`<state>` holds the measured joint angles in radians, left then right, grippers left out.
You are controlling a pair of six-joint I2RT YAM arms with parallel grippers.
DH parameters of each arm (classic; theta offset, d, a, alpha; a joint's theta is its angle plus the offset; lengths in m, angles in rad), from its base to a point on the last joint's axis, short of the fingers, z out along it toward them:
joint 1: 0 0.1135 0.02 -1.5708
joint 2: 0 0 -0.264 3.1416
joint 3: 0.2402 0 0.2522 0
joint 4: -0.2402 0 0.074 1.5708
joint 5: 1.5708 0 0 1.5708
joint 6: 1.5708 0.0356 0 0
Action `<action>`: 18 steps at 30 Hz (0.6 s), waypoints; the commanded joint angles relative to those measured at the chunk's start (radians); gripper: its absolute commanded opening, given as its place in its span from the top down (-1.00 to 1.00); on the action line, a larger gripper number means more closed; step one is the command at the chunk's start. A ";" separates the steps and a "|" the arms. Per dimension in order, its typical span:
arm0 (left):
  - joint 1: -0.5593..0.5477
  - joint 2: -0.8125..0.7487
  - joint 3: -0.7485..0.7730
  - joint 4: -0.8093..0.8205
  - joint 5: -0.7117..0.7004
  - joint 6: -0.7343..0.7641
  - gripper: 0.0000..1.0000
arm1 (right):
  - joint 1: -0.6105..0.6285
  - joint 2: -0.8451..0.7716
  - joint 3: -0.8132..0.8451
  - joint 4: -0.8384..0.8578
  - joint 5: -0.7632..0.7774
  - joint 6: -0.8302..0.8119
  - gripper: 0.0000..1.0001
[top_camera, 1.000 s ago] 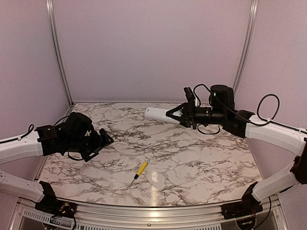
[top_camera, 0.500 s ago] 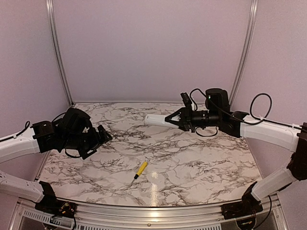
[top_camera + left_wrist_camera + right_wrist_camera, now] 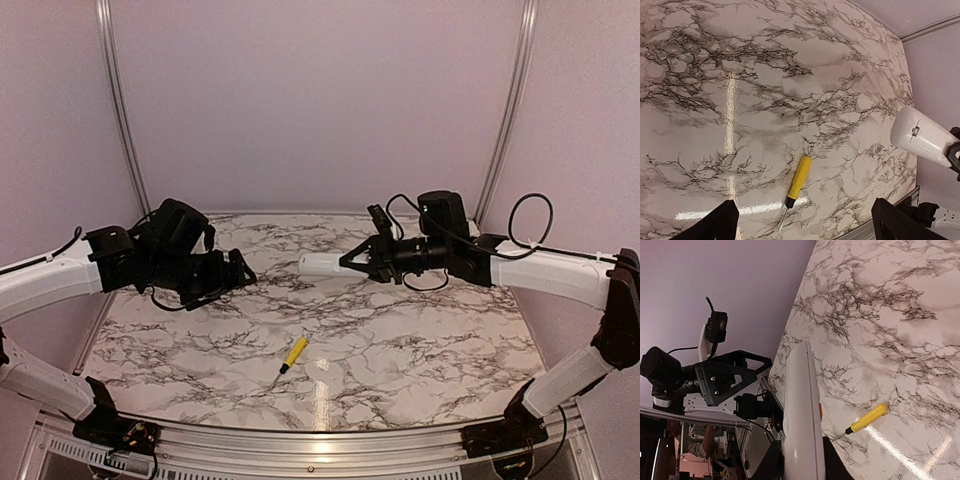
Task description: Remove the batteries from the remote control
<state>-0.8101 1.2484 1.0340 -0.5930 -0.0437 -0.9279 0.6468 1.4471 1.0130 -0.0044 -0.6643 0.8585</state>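
The remote control (image 3: 320, 265) is a slim white bar held level above the back of the marble table, and my right gripper (image 3: 352, 262) is shut on its right end. In the right wrist view the remote control (image 3: 800, 405) runs up from between the jaws of the right gripper (image 3: 802, 460). My left gripper (image 3: 240, 272) hangs open and empty to the remote's left, a short gap away. The left wrist view shows the remote control (image 3: 922, 135) at the right edge with its back panel shut, beyond the open left gripper (image 3: 805, 222). The batteries are hidden.
A yellow-handled screwdriver (image 3: 292, 353) lies on the marble table (image 3: 420, 340) toward the front centre, also seen as the screwdriver (image 3: 799, 177) and the screwdriver (image 3: 867, 418). Purple walls with metal rails (image 3: 120, 110) close off the back and sides.
My left gripper has swung right and toward the back, nearer the remote. The right gripper has carried the remote a little left and lower. The screwdriver has not moved.
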 commanded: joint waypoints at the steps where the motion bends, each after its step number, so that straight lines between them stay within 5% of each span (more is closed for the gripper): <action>1: 0.013 0.057 0.133 -0.052 0.088 0.121 -0.95 | -0.004 -0.022 0.043 -0.048 -0.006 -0.038 1.00; 8: 0.013 0.148 0.314 -0.060 0.257 0.256 -0.83 | -0.004 -0.045 0.041 -0.091 0.002 -0.050 1.00; 18: 0.013 0.210 0.302 0.177 0.512 0.254 -0.57 | -0.004 -0.057 0.062 -0.138 -0.027 -0.051 1.00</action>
<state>-0.7986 1.4223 1.3296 -0.5137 0.3599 -0.6868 0.6468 1.4246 1.0245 -0.1146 -0.6693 0.8173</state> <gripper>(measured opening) 0.794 0.205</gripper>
